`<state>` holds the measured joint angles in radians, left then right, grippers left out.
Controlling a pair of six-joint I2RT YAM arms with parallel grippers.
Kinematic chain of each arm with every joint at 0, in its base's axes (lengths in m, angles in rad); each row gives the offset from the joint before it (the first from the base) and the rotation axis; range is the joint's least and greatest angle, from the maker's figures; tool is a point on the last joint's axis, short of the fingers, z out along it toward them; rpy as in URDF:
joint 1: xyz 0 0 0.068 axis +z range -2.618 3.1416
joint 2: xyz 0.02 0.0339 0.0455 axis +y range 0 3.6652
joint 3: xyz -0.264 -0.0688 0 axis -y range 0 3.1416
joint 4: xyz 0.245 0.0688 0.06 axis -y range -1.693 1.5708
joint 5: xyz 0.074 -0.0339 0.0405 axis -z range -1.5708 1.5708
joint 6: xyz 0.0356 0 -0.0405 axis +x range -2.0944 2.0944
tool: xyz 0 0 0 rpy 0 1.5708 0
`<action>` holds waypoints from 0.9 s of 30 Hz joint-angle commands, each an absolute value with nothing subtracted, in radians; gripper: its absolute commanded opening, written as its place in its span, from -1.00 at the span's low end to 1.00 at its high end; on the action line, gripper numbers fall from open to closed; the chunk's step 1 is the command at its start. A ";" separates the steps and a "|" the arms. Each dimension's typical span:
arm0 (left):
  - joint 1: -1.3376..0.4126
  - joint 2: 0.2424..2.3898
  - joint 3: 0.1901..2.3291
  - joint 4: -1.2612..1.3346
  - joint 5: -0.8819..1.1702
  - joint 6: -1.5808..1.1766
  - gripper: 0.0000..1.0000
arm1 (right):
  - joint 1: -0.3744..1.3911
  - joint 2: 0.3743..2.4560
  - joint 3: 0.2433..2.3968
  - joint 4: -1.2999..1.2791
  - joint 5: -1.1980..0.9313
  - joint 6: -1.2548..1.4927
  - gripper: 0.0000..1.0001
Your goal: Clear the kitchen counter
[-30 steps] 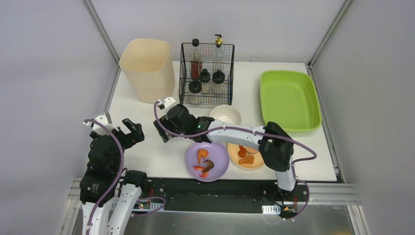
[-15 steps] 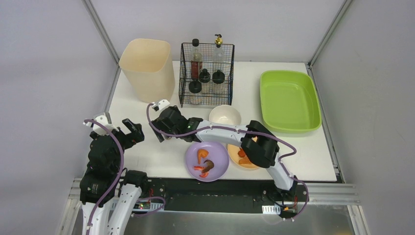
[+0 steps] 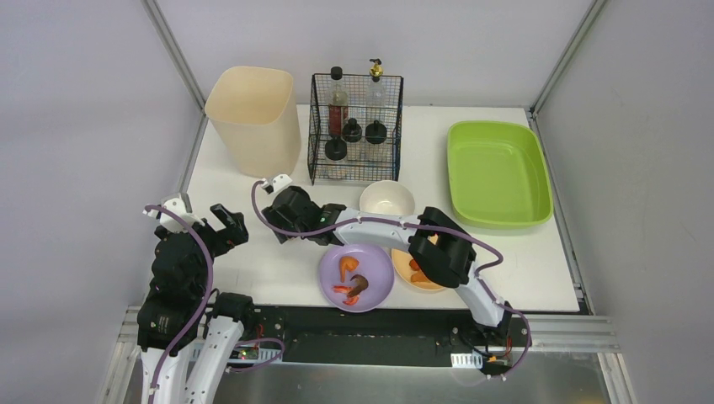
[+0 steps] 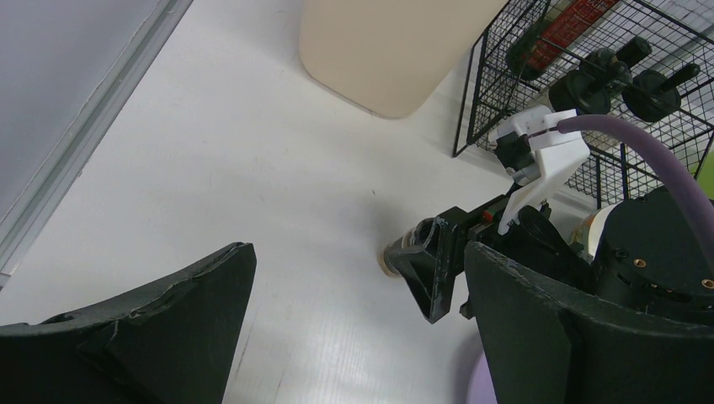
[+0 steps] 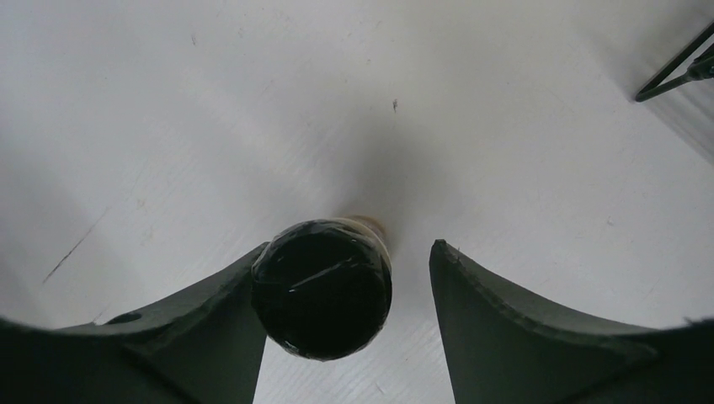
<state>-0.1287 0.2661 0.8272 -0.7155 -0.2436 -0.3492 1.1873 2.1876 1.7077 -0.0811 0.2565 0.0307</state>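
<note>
On the white kitchen counter (image 3: 244, 189) stands a small jar with a black cap (image 5: 322, 288) and a tan base (image 4: 392, 257). My right gripper (image 5: 349, 252) is low over it, open, with the cap between the fingers. The left finger touches the cap, while a gap remains at the right finger (image 5: 505, 311). In the top view the right gripper (image 3: 280, 229) covers the jar. My left gripper (image 3: 202, 212) hangs open and holds nothing at the counter's left edge, left of the right gripper (image 4: 438, 269).
A purple plate (image 3: 330, 282) and an orange plate (image 3: 439, 287), both with food scraps, sit near the front edge. Behind them are a white bowl (image 3: 387, 199), a wire basket (image 3: 396, 126) with bottles, a beige bin (image 3: 253, 118) and a lime-green tub (image 3: 498, 172).
The right arm slid a little left and lower over the jar, and its jaws narrowed around the cap. The left arm has not moved.
</note>
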 commanded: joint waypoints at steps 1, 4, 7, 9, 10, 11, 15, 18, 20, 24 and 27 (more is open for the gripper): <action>-0.119 0.278 0.826 -0.686 -0.226 -0.343 0.97 | 1.194 2.180 1.756 -0.065 0.271 0.033 0.29; -0.117 0.276 0.826 -0.686 -0.226 -0.342 0.97 | 1.196 2.173 1.743 -0.051 0.270 0.027 0.06; -0.117 0.278 0.824 -0.686 -0.226 -0.342 0.97 | 1.198 2.155 1.722 -0.031 0.266 0.020 -0.15; -0.117 0.278 0.825 -0.686 -0.226 -0.342 0.97 | 1.200 2.140 1.710 -0.027 0.270 0.010 -0.24; -0.117 0.278 0.826 -0.686 -0.224 -0.342 0.97 | 1.203 2.130 1.700 -0.022 0.276 0.008 -0.26; -0.117 0.279 0.826 -0.686 -0.224 -0.342 0.97 | 1.205 2.118 1.687 -0.014 0.282 0.007 -0.28; -0.117 0.278 0.824 -0.686 -0.224 -0.342 0.97 | 1.210 2.035 1.627 0.025 0.303 -0.018 -0.32; -0.117 0.279 0.825 -0.686 -0.225 -0.343 0.98 | 1.211 1.955 1.577 0.049 0.333 -0.034 -0.32; -0.117 0.279 0.825 -0.686 -0.224 -0.342 0.97 | 1.212 1.899 1.542 0.061 0.357 -0.052 -0.32; -0.117 0.282 0.826 -0.686 -0.223 -0.342 0.97 | 1.209 1.795 1.491 0.077 0.409 -0.092 -0.32; -0.117 0.282 0.826 -0.686 -0.220 -0.342 0.97 | 1.196 1.739 1.465 0.078 0.445 -0.120 -0.31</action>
<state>-0.1287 0.2684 0.8272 -0.7155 -0.2386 -0.3492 1.2064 1.8626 1.4849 0.0010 0.3618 -0.0647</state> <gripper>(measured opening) 0.988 0.476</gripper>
